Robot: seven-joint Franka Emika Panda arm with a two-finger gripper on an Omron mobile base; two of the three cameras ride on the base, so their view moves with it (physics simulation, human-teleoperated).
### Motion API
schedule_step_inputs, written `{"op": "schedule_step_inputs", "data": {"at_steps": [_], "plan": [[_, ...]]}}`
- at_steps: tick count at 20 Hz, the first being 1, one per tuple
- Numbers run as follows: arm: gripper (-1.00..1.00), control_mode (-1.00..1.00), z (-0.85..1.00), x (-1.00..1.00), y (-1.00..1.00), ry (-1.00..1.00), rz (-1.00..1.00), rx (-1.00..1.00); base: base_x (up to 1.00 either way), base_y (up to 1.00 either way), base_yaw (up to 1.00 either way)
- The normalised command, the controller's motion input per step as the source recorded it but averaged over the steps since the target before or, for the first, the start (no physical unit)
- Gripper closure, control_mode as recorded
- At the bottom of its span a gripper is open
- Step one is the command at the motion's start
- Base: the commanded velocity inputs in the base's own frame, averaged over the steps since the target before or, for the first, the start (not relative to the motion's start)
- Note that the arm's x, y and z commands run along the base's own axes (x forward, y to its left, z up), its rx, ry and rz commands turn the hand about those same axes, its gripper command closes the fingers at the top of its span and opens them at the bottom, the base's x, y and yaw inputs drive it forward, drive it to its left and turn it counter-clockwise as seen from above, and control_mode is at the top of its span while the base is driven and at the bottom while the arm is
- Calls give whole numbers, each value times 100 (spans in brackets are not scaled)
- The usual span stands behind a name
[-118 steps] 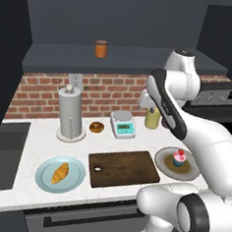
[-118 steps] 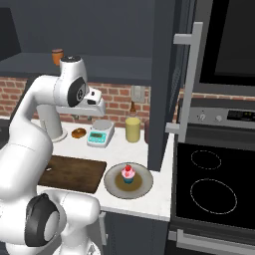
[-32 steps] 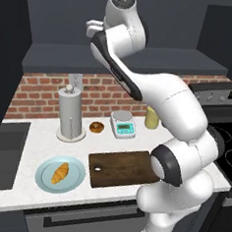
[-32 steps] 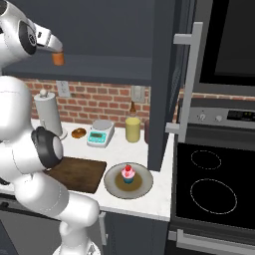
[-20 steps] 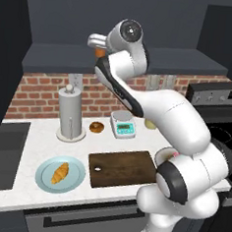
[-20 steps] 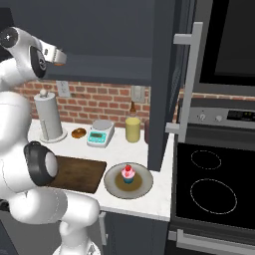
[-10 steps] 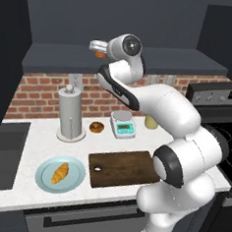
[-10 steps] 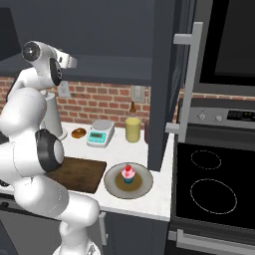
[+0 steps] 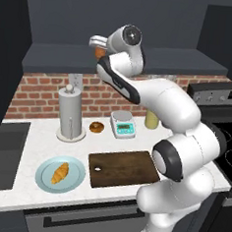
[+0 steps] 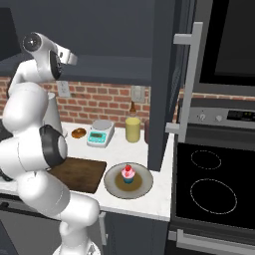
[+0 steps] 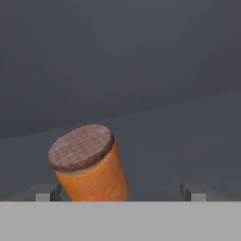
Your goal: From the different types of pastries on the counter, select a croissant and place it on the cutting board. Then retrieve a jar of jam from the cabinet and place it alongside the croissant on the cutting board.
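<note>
The jar of jam [image 11: 89, 164], orange with a brown lid, stands on the cabinet shelf [image 9: 156, 62]. It sits between my open gripper's [image 11: 120, 193] fingertips, nearer the left one, and untouched. In the left base view the gripper [image 9: 97, 41] is up at the shelf, with the jar [image 9: 100, 52] partly hidden behind it. On the counter [image 9: 131, 198], the golden croissant [image 9: 60, 173] lies on a light blue plate [image 9: 44, 179], left of the dark cutting board [image 9: 128, 168]. The donut [image 9: 96, 127] sits behind the board, and the cupcake [image 10: 128, 173] to its right.
A paper towel holder [image 9: 71, 113], a kitchen scale [image 9: 123, 124] and a yellow canister [image 10: 132, 129] stand along the brick wall. The sink [image 9: 2, 143] is at the left, the stove [image 10: 214, 194] at the right. A tall cabinet side [image 10: 162, 84] rises beside the cupcake's plate [image 10: 142, 187].
My arm has swung up from lower down, and the hand has settled level with the shelf in front of the jar. The jaws stay open. The jar has not moved.
</note>
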Motion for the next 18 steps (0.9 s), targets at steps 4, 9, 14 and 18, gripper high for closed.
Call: {"op": "schedule_step_inputs", "data": {"at_steps": [4, 9, 14, 18], "plan": [[-100, -100, 11, 3, 0, 16, 0, 0, 0, 0, 0], [-100, -100, 5, 0, 0, 11, 0, 0, 0, 0, 0], [-100, -100, 0, 0, 0, 7, 2, 0, 0, 0, 0], [-100, -100, 0, 0, 4, 3, 10, 0, 0, 0, 0]]}}
